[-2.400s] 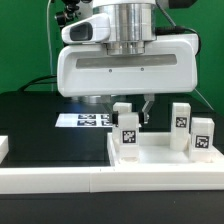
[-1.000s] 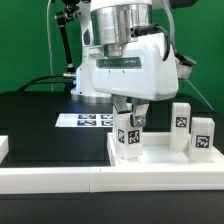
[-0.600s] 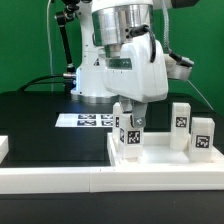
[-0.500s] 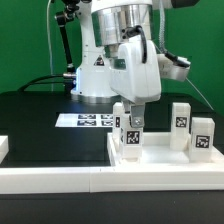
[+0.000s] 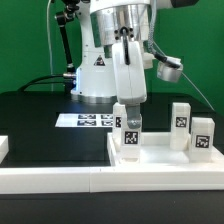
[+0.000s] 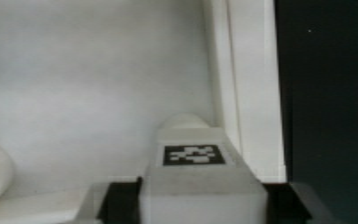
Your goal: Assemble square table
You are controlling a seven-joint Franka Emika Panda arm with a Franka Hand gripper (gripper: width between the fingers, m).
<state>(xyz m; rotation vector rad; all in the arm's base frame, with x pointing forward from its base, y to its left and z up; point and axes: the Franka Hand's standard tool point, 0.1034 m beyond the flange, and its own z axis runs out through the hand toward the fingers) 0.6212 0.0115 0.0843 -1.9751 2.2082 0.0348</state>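
Observation:
The square table's white slab lies at the exterior view's right with four white tagged legs standing on it. My gripper reaches down over the front-left leg. In the wrist view that leg sits tight between my two black fingers, tag up, with the gripper shut on it, beside the slab's raised rim. Another leg stands just behind it. Two more legs stand at the slab's right.
The marker board lies on the black table behind the slab. A long white rail borders the front edge. A white block sits at the exterior view's far left. Black surface lies beyond the slab's rim.
The gripper has stayed on the front-left leg and turned about its vertical axis, from broad side facing the camera to narrow side. The legs and slab stay in place.

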